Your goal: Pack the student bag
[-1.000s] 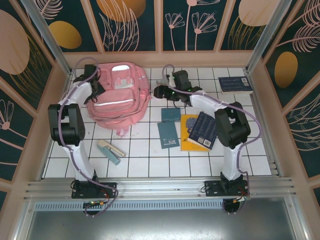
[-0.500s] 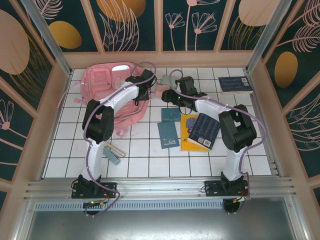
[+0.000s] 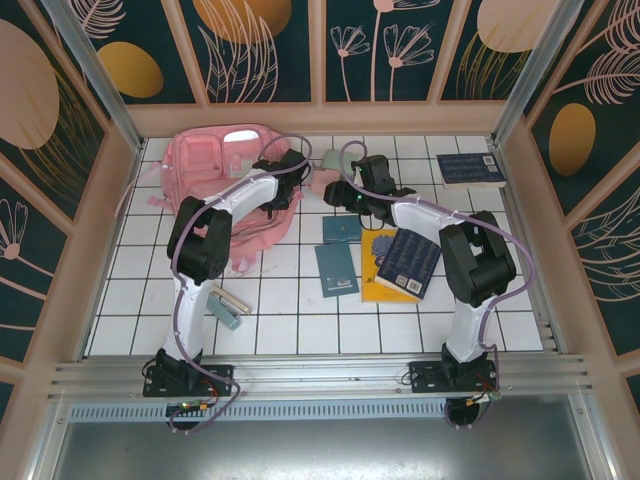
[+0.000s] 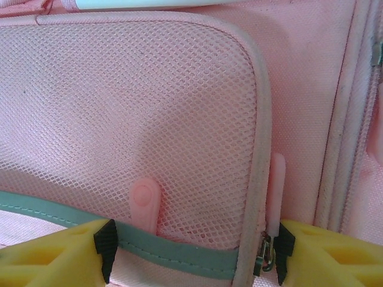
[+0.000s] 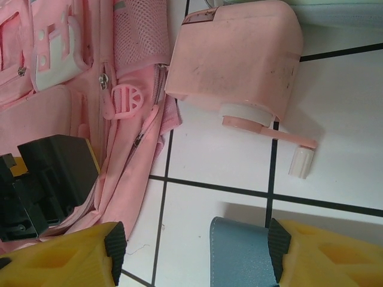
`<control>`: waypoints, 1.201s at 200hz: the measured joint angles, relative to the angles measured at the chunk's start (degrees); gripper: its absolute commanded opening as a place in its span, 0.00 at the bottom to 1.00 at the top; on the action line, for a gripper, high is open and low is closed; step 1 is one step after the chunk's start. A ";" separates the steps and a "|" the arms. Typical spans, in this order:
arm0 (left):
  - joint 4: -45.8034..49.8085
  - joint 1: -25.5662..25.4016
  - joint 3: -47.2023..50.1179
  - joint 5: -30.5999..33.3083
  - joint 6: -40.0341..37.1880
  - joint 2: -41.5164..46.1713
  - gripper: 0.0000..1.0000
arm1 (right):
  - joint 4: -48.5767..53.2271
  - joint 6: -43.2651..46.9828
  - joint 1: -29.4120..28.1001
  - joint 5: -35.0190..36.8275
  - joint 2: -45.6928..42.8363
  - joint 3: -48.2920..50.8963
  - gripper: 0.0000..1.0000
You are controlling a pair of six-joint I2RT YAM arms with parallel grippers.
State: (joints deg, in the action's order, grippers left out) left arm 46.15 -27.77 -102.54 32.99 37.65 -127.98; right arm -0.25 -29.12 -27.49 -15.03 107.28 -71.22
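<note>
I have the large soft pink fabric backpack [image 3: 215,190] lying flat on the white tiled table [image 3: 290,320], at its far left part. The left gripper [image 3: 288,165] is over the backpack's right edge. On its wrist camera that gripper [image 4: 193,251] sits very close to a pink mesh pocket [image 4: 131,107] on the backpack, edged below by a teal band [image 4: 179,254], with a small pink pull tab [image 4: 145,204] poking out. Its yellow fingers [image 4: 54,254] stand spread, one at each side of the pocket's lower edge, and I see nothing pinched between them.

The right gripper [image 3: 338,188] hangs just off the backpack's right side, above bare tile. On its wrist camera this gripper [image 5: 191,239] is spread too and carries nothing. The backpack's zipped side runs along the left of that view. A boxy pink pencil sharpener with a crank handle [image 5: 236,57] stands just right of the backpack; I cannot tell whether they touch. The corner of a small grey-blue notebook [image 5: 239,254] lies on the tile beneath the right gripper.

Further right of the backpack lie a larger teal notebook [image 3: 336,269], a yellow book [image 3: 374,278] with a dark blue book [image 3: 407,260] on top of it, and another dark blue book [image 3: 470,168] well apart. Nearer my side of the backpack rests a small teal-and-beige oblong item [image 3: 224,303]
</note>
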 measured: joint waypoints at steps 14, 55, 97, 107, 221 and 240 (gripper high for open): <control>-0.74 0.02 1.09 -0.09 -0.20 0.85 0.69 | 0.00 0.02 -0.11 0.00 0.00 0.00 0.66; -3.10 0.63 5.35 -2.01 -2.12 3.39 0.68 | 0.20 0.04 -1.03 0.00 0.00 -0.35 0.66; -5.86 1.20 7.93 -3.91 -5.86 4.72 0.49 | 0.52 0.07 -1.66 -0.04 0.02 -1.09 0.66; -6.36 1.40 8.15 -4.42 -8.04 4.72 0.39 | 0.72 0.07 -1.77 -0.02 0.02 -1.31 0.66; -8.63 6.69 9.84 -17.27 -15.91 10.43 0.00 | 3.52 -1.29 -5.18 -2.36 7.45 -10.19 0.63; -8.46 6.88 10.23 -17.55 -16.26 12.83 0.00 | 4.00 -2.40 -5.77 -3.06 10.56 -12.96 0.61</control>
State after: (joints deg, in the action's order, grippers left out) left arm 37.69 -20.88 -92.31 15.44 21.39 -115.15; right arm 3.75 -31.53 -33.26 -18.09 117.84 -84.18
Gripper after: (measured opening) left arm 0.070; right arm 0.621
